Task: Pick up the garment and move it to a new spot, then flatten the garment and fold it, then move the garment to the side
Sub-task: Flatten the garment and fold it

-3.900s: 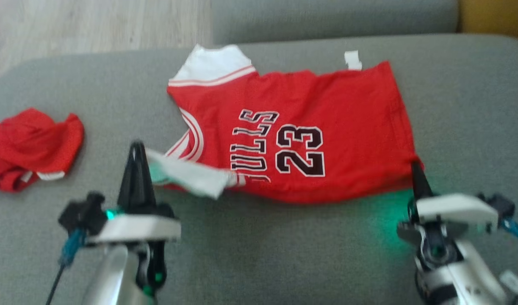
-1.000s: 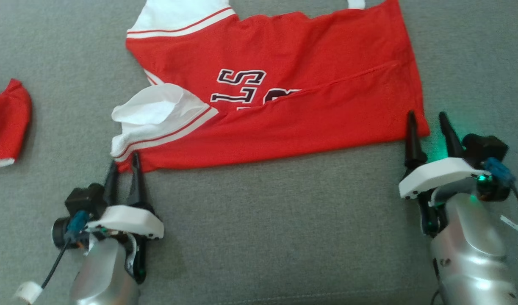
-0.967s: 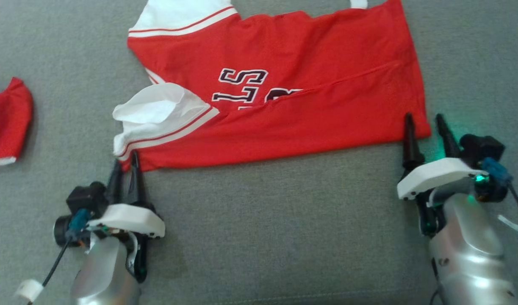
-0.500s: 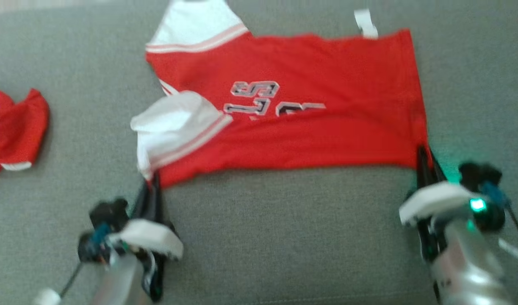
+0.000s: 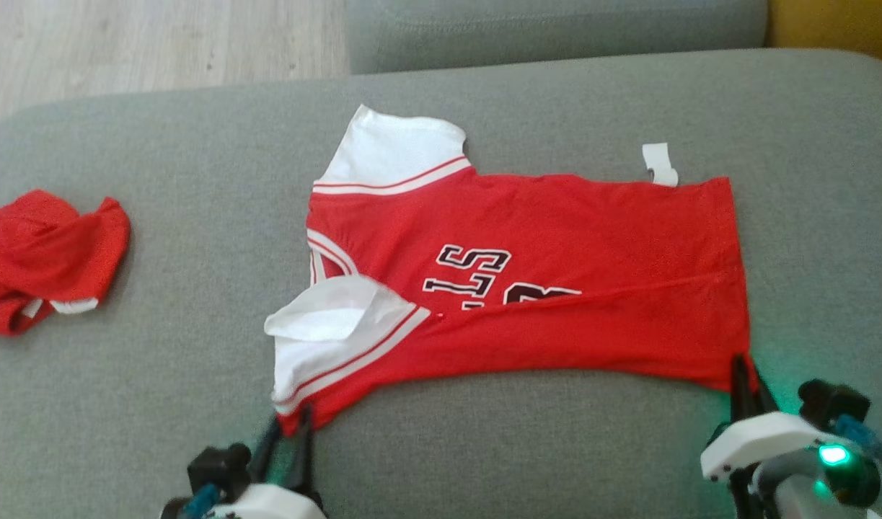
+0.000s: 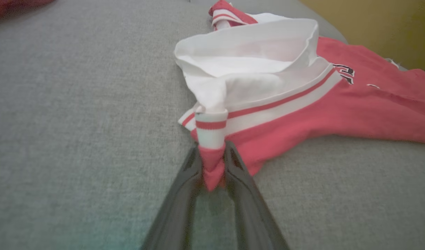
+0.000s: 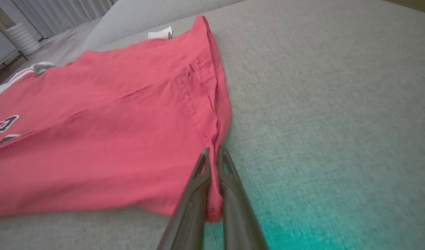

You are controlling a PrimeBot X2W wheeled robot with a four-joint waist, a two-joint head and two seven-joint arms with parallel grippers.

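The garment (image 5: 556,238) is a red jersey with white sleeves and black lettering, lying spread on the grey cushion (image 5: 484,447), its near edge folded over part of the print. My left gripper (image 5: 289,431) is opening at its near left corner, below the crumpled white sleeve (image 5: 332,317). In the left wrist view, red cloth (image 6: 302,114) lies between the fingers of that gripper (image 6: 212,166). My right gripper (image 5: 745,378) is shut on the near right hem corner. The right wrist view has that gripper (image 7: 212,166) clamped on the hem of the garment (image 7: 111,121).
A second bunched red cloth (image 5: 44,252) lies at the cushion's left end. A white tag (image 5: 660,164) sticks out at the jersey's far edge. Wooden floor (image 5: 159,36) and another grey cushion (image 5: 556,29) lie beyond.
Both grippers were closed on the near corners a second ago; now the left is opening, the right still closed on its corner. The head camera has tilted up, showing more of the far side.
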